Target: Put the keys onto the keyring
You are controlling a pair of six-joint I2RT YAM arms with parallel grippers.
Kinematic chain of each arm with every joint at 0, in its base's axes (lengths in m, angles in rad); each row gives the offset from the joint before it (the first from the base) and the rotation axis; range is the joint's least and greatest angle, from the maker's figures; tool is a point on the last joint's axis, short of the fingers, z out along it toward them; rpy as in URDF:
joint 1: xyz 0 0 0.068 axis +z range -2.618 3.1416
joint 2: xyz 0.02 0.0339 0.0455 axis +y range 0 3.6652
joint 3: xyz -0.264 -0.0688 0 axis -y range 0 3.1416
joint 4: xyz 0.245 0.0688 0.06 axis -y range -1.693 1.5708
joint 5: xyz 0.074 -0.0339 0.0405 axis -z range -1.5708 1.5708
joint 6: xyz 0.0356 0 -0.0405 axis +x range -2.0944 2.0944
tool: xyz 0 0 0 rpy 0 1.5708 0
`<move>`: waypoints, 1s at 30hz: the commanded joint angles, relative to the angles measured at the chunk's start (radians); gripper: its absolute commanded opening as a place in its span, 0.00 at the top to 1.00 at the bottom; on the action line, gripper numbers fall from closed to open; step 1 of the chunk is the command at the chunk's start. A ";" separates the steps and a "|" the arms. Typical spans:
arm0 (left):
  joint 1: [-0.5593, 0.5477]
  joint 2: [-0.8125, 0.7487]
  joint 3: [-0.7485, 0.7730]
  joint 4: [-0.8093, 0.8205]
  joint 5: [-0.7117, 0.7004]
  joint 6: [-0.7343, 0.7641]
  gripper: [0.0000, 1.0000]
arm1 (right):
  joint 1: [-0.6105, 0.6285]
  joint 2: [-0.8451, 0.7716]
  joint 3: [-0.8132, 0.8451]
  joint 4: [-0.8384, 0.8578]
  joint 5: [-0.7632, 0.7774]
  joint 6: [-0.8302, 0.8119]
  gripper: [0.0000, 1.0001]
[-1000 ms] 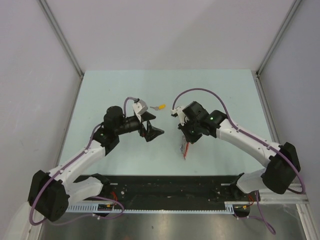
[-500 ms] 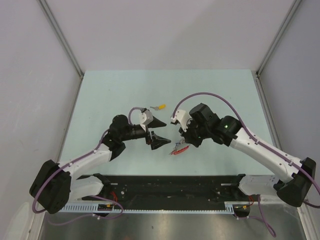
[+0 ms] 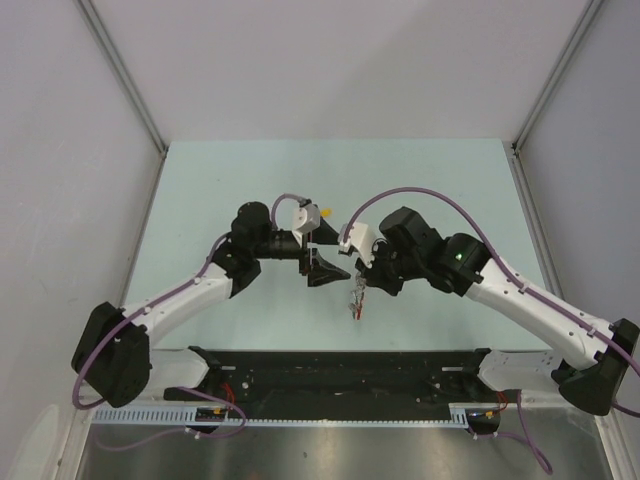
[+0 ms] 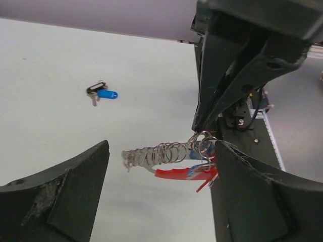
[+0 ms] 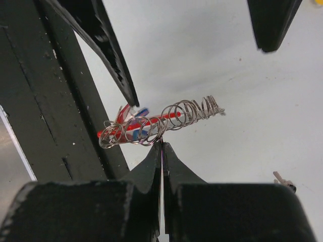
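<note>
R end effector (image 5: pixel 161 147) clamped on keyring (image 5: pixel 184 112); L end effector (image 4: pixel 160 151) open, jaws just short of it.

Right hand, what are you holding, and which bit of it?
The right hand pinches the keyring by its silver rings beside the red strap. The left hand is open, holding nothing.

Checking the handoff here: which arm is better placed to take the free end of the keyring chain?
Left. The left tool is open, and the keyring hangs just ahead of its gap. The right tool is shut on the keyring, holding it up, so it is busy.
</note>
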 commanded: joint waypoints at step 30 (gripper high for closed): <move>-0.159 0.066 -0.216 0.426 0.019 -0.212 0.17 | 0.006 -0.012 0.011 0.011 0.026 0.004 1.00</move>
